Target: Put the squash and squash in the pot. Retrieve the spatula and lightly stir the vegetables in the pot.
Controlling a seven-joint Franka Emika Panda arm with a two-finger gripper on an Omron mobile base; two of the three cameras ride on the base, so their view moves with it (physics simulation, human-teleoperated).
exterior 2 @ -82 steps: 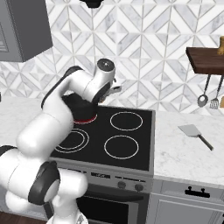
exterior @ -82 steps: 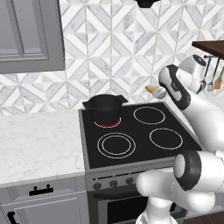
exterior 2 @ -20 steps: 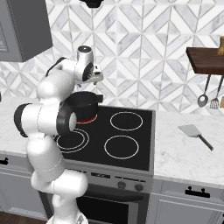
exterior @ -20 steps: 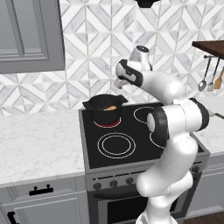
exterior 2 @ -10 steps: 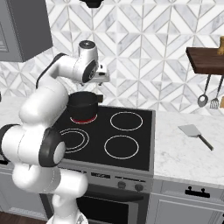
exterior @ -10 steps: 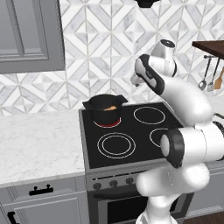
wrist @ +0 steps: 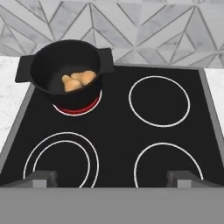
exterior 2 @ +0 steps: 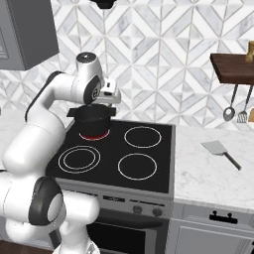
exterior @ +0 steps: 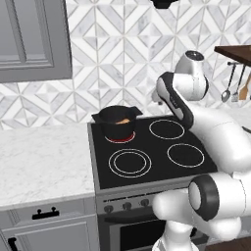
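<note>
Off at roughly four o'clock from the empty, wide-open jaws (exterior 2: 110, 95) above the pot (exterior 2: 92, 120) holding both squash (wrist: 78, 80), the spatula (exterior 2: 222, 151) lies on the surface, handle toward five o'clock.

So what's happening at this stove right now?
Both squash already sit in the black pot on the back-left burner, which glows red. The robot's hand is open and empty, raised over the cooktop. The spatula lies untouched on the counter to the right of the stove, so fetching it and stirring are not yet done.
</note>
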